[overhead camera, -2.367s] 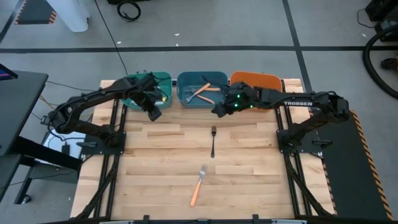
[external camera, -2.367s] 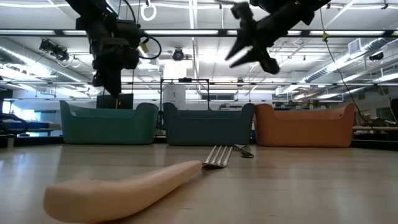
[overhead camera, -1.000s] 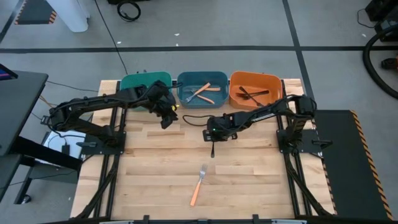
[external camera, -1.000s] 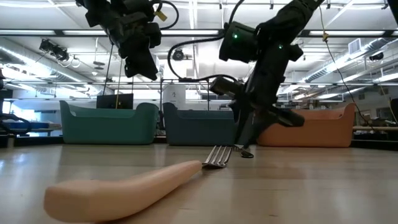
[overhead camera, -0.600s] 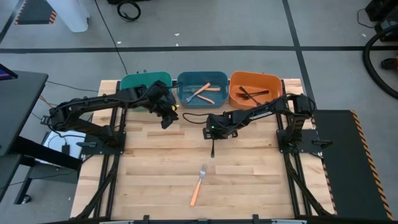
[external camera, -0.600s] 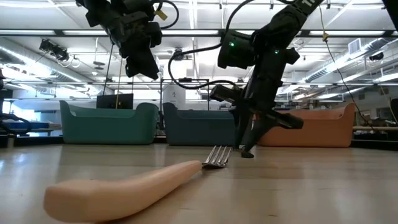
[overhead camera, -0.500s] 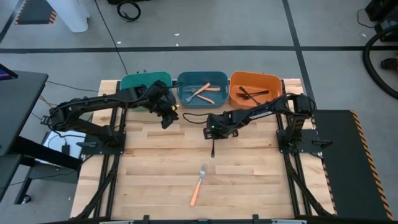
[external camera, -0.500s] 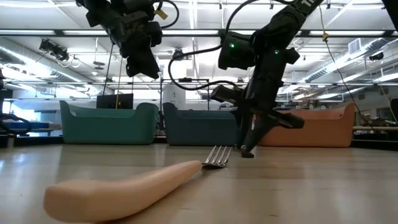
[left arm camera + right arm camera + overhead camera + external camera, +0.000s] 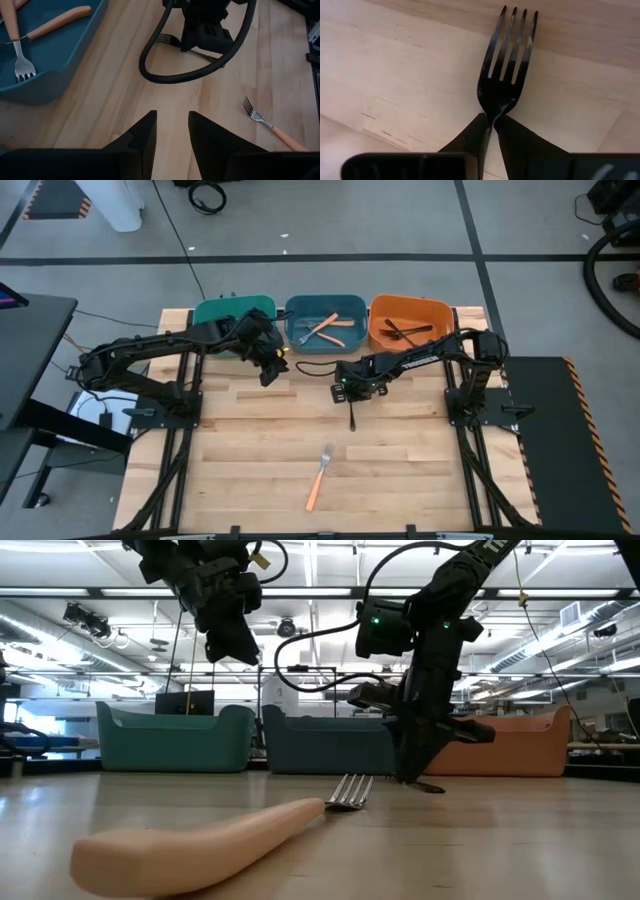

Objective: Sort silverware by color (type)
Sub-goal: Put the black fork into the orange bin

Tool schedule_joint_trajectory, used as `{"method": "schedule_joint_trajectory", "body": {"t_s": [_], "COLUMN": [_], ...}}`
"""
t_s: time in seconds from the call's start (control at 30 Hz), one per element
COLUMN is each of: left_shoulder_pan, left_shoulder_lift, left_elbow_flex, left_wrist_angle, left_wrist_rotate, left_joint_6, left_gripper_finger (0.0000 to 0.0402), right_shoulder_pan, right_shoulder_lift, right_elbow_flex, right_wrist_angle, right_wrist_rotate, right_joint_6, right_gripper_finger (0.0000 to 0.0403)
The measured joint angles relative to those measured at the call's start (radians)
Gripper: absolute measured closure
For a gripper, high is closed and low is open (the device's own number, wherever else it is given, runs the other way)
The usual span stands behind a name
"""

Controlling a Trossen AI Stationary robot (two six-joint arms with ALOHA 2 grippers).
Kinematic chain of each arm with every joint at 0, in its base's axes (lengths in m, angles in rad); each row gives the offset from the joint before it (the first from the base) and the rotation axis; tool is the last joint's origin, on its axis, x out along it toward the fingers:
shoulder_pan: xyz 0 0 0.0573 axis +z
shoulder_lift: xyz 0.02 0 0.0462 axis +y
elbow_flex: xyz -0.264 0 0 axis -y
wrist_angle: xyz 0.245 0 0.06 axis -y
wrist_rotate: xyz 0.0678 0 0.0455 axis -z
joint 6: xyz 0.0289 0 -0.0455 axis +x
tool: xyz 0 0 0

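A black fork (image 9: 352,416) lies near the table's middle, and my right gripper (image 9: 350,392) stands over its far end, shut on it. In the right wrist view its tines (image 9: 509,45) show past my fingers. An orange-handled fork (image 9: 319,477) lies flat on the table toward the near edge. My left gripper (image 9: 268,372) hangs open and empty above the table, in front of the teal bin (image 9: 236,308) and blue bin (image 9: 300,315). My right gripper pinches the black fork's neck (image 9: 492,112), just behind the tines, between its two fingertips. The fingers come from above, pointing steeply down. The handle runs toward the near edge, and its end (image 9: 430,786) is at the table top.
The blue bin holds orange-handled forks (image 9: 325,328). The orange bin (image 9: 438,315) at the far right holds black forks (image 9: 405,331). My right arm's cable (image 9: 150,70) loops over the table in front of the blue bin. Bare wood shows to the near left and near right.
My right gripper has gone a little toward the table's right edge. The black fork has moved with it and now lies a little further right than half a second ago. My left arm has kept still.
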Motion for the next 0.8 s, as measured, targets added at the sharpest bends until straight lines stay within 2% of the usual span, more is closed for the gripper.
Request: {"method": "schedule_joint_trajectory", "body": {"t_s": [0.27, 0.43, 0.8], "left_shoulder_pan": [0.0, 0.0, 0.0], "left_shoulder_lift": [0.0, 0.0, 0.0], "left_elbow_flex": [0.0, 0.0, 0.0], "left_wrist_angle": [0.023, 0.02, 0.019], "left_wrist_rotate": [0.0, 0.0, 0.0], "left_joint_6": [0.0, 0.034, 0.042], "left_gripper_finger": [0.028, 0.028, 0.028], "right_shoulder_pan": [0.001, 0.002, 0.006], "right_shoulder_lift": [0.011, 0.025, -0.056], "right_elbow_flex": [0.016, 0.021, 0.004], "right_wrist_angle": [-0.027, -0.034, -0.072], "right_wrist_rotate": [0.009, -0.031, -0.041], "right_joint_6": [-0.01, -0.054, -0.149], "right_gripper_finger": [0.0345, 0.0381, 0.0397]}}
